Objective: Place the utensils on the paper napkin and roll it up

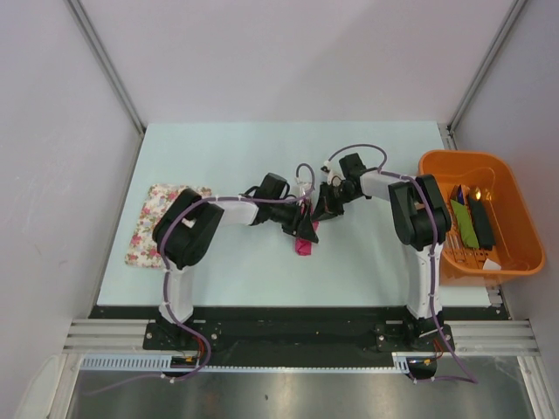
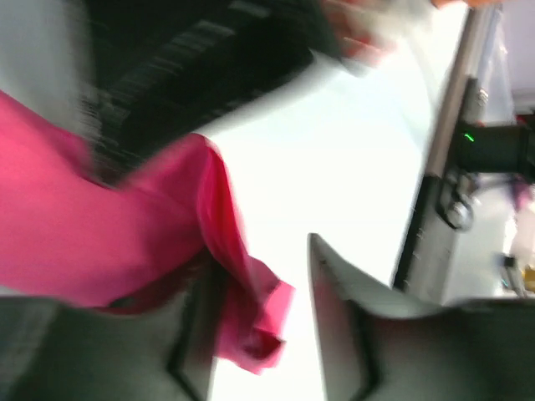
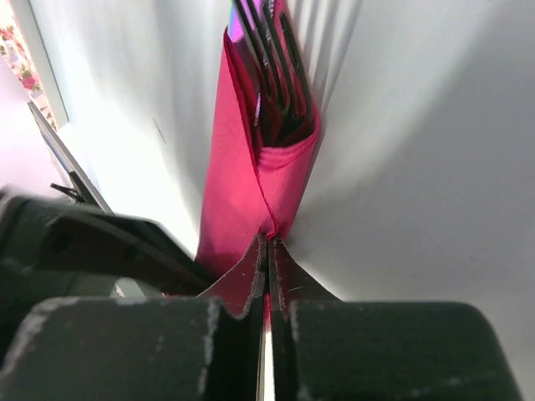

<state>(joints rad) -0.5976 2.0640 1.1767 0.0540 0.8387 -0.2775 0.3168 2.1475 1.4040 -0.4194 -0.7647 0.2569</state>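
Observation:
The magenta paper napkin is folded around several thin dark utensils, whose ends stick out of its far open end. My right gripper is shut on the napkin's right edge and pinches the fold. My left gripper is open; the napkin lies beneath one finger and a crumpled corner hangs in the gap. In the top view both grippers meet over the napkin at the table's middle.
An orange tub at the right edge holds green and black items. A floral cloth mat lies at the left, partly under the left arm. The left wrist view is blurred.

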